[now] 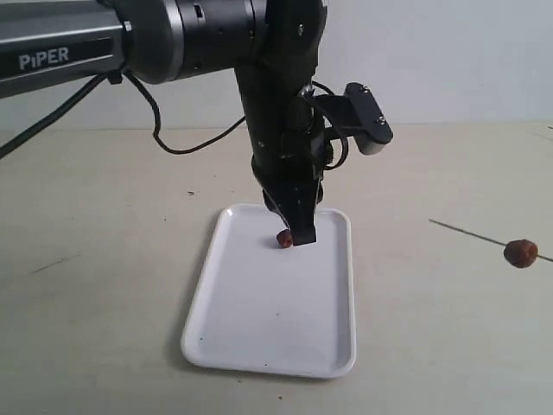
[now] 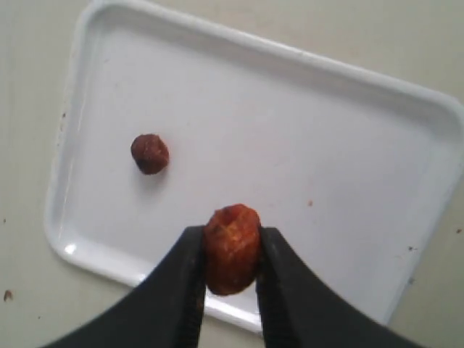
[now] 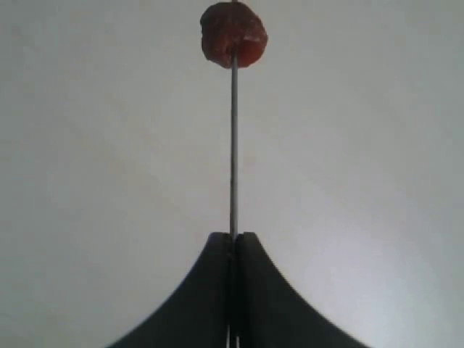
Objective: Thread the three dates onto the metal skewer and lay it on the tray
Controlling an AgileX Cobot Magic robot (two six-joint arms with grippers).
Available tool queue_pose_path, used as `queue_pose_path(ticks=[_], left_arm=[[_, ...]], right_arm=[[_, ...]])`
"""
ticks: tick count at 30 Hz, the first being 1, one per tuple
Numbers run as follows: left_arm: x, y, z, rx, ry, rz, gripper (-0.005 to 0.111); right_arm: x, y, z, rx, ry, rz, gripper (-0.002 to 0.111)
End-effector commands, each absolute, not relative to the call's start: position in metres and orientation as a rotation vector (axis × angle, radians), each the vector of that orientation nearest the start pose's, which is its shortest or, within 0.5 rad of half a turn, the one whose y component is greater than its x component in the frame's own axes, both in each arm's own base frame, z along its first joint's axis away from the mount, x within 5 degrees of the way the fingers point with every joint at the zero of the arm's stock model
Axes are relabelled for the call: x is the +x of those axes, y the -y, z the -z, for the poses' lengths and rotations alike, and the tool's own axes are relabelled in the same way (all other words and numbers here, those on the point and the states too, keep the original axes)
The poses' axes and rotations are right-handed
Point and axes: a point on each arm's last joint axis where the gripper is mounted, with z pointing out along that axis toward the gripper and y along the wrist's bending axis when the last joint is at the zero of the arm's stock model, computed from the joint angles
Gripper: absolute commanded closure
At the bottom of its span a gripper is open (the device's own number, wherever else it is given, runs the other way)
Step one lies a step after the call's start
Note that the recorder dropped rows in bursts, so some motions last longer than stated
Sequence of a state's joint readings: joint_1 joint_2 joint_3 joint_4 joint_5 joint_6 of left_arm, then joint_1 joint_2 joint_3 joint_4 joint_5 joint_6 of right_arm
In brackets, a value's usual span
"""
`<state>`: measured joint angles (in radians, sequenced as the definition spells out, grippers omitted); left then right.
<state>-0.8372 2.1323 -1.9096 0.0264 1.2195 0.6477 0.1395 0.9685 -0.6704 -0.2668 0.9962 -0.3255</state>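
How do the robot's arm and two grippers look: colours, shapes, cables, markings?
The left arm is glossy black, with a grey link bearing white "PiPER" lettering. A thin black cable loops beside it, and a black camera bracket sticks out. The left gripper and the right gripper have matte black fingers tapering to narrow tips.
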Motion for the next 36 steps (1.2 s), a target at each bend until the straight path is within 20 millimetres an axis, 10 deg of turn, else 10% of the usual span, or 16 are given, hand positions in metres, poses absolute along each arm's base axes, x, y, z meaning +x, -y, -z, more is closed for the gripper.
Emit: queue_pose_path(ticks=[1,12,23,36], left_arm=[[0.304,0.333,-0.251,2.035,-2.070,-0.017,0.081],[0.311,0.328,-0.246,2.201,-1.912,-0.059,0.081],[0.336,0.302,-0.246,2.211,-1.821,0.270,0.081],[0.339,0.282,-0.221,2.546,-1.496,0.161,0.081]], right_arm=[[0.154,-0.005,-0.255,-0.928,-2.621,0.362,0.108],[0.157,-0.010,-0.252,-0.882,-2.575,0.284,0.108],[0.157,-0.016,-0.256,-0.850,-2.517,0.209,0.108],[0.150,-0.030,-0.262,-0.988,-2.408,0.029,0.108]])
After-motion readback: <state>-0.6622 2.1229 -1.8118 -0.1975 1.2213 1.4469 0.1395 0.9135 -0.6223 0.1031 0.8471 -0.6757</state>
